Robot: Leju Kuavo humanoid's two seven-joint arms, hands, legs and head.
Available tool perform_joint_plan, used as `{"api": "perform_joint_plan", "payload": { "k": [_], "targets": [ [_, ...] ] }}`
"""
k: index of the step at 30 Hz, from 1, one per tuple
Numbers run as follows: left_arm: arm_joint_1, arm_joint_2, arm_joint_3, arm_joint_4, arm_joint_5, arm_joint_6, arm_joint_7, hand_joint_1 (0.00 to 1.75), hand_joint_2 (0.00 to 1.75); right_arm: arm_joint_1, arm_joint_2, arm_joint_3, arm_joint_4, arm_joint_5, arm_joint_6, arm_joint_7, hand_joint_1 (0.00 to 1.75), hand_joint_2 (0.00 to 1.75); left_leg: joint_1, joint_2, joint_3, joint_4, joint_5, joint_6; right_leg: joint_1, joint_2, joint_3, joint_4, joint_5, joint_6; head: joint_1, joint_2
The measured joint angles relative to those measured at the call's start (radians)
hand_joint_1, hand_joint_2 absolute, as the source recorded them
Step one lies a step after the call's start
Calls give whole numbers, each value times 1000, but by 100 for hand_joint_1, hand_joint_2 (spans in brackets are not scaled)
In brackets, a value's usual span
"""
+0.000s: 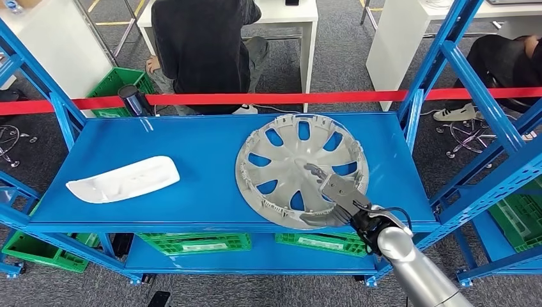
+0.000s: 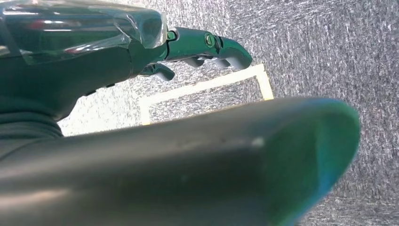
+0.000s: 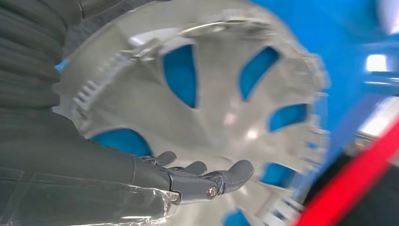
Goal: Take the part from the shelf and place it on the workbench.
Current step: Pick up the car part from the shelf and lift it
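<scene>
Two robot hands are at work here, one busy and one idle. Nearest, the right robot hand (image 1: 332,195) reaches in over the front edge of the blue shelf (image 1: 192,192), its silver arm coming up from below. It lies over the near rim of the grey wheel cover (image 1: 300,167), thumb low by the rim and fingers (image 3: 207,176) stretched across the inner face. The right wrist view shows those fingers apart and nearly straight, just above or grazing the plastic — not yet closed on anything. That pose suits a rim grasp, since the cover lies flat with its ribbed inside up and its edge is the only thin part to pinch.

The left robot hand (image 2: 141,61) hangs over grey carpet and a taped floor outline, fingers loosely extended, holding nothing.

Farther left on the same shelf, well apart from the cover, lies a white moulded trim piece (image 1: 124,179). Beyond the shelf's back edge runs a red barrier tape (image 1: 255,98), and behind it a person in dark clothes (image 1: 201,45) sits at a white desk (image 1: 300,16).
</scene>
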Motion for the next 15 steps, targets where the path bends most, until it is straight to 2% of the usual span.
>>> {"api": "perform_joint_plan", "payload": {
  "k": [1,2,3,5,6,8,10,11,13,14,15],
  "targets": [
    [0,0,-1,0,-1,-1,0,0,0,0,-3,3,13,-1,0,0,0,175,0,0,2,-7,15,1,1,1,1,0,0,0,0,0],
    [-1,-1,-1,-1,-2,-2,1,0,0,-1,-6,6,22,-2,0,0,0,175,0,0,23,-54,47,6,1,2,2,0,0,0,0,0],
    [-2,-1,-2,-1,-4,-4,2,0,0,-2,-9,8,28,-2,0,-1,0,175,-1,-1,59,-127,85,13,2,4,4,0,0,1,0,0],
    [-4,-2,-4,-2,-8,-6,7,0,0,-5,-18,10,35,-4,0,0,0,175,-6,-1,121,-250,125,28,6,6,5,-1,0,3,0,0],
    [-4,-3,-5,-3,-8,-6,9,0,0,-5,-24,11,37,-5,1,2,0,175,-10,-1,135,-278,128,33,7,6,4,-1,0,5,1,0],
    [-4,-6,-6,-4,-9,-7,13,0,0,-6,-37,12,39,-2,3,10,0,175,-15,0,138,-291,125,40,7,6,4,-7,3,15,0,0],
    [-3,-9,-7,-5,-10,-10,17,0,0,-7,-50,16,39,5,9,21,0,175,-12,2,152,-312,137,49,8,4,-1,5,-6,22,1,0],
    [-4,-11,-8,-6,-10,-11,18,0,0,-7,-56,19,40,8,12,25,0,175,-10,3,160,-323,144,55,9,3,-16,37,-23,20,2,0],
    [-4,-15,-10,-7,-11,-15,20,0,0,-7,-66,27,42,13,15,29,0,175,-10,4,164,-332,151,61,10,2,-76,163,-77,11,3,0],
    [-4,-16,-11,-7,-10,-17,21,0,0,-7,-69,30,43,15,17,30,0,175,-11,4,164,-332,152,61,10,2,-108,229,-99,10,3,0],
    [-3,-17,-13,-7,-10,-20,21,0,0,-8,-71,33,45,16,19,31,0,175,-13,4,164,-331,151,61,10,2,-128,270,-110,14,2,0]
  ]
}}
